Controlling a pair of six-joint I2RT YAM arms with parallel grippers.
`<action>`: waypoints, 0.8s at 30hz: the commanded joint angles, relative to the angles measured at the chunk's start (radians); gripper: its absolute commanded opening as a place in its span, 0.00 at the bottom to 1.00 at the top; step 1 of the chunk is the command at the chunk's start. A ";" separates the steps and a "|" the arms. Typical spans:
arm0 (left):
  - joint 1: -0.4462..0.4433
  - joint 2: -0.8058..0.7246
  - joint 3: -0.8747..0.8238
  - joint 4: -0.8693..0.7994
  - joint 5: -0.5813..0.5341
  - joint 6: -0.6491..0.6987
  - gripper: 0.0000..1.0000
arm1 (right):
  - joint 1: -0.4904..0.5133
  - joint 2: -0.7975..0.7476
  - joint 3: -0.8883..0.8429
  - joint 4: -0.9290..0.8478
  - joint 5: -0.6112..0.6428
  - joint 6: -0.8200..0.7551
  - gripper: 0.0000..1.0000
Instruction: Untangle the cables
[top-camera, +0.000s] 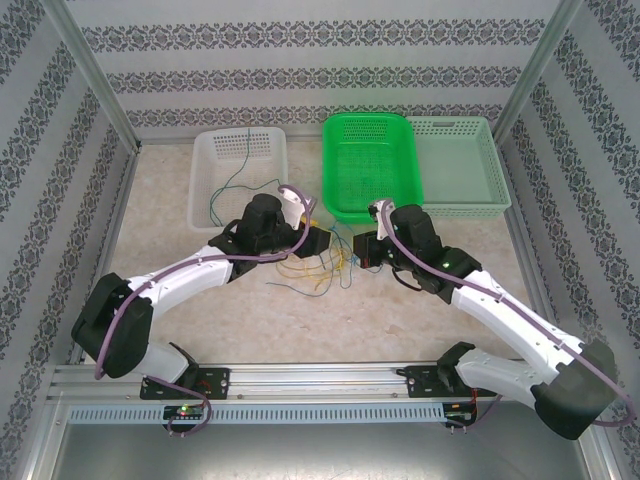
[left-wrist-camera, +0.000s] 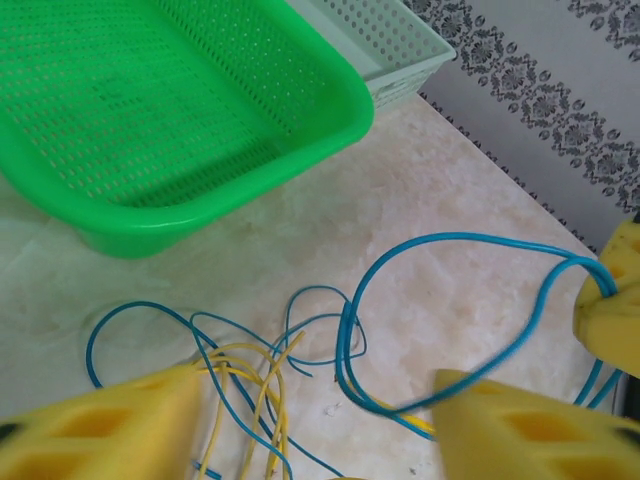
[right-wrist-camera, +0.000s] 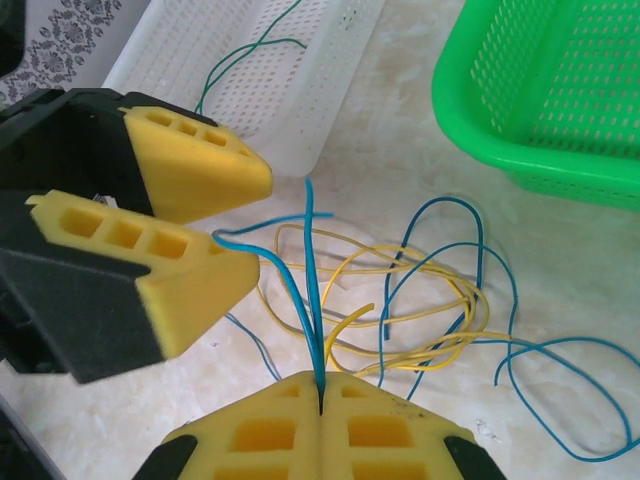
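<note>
Yellow and blue cables lie knotted on the table, just before the green basket. My right fingers pinch a blue strand, my left fingers stand apart. Most untangling remains.

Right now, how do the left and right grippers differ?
The right gripper is shut, pinching a blue cable; the left gripper stands with jaws apart. The left gripper sits left of the cables, the right gripper on their right. Both have yellow fingers and hang high over the table.
</note>
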 joint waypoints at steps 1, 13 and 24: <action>-0.009 0.004 0.019 0.040 0.020 0.023 0.40 | 0.006 -0.003 0.007 0.024 -0.009 0.024 0.00; -0.009 -0.009 0.025 0.007 -0.008 0.040 0.01 | -0.005 0.006 0.000 -0.020 0.031 0.054 0.16; -0.009 0.020 0.025 -0.080 -0.044 -0.005 0.43 | -0.020 0.011 -0.019 -0.061 0.084 0.082 0.25</action>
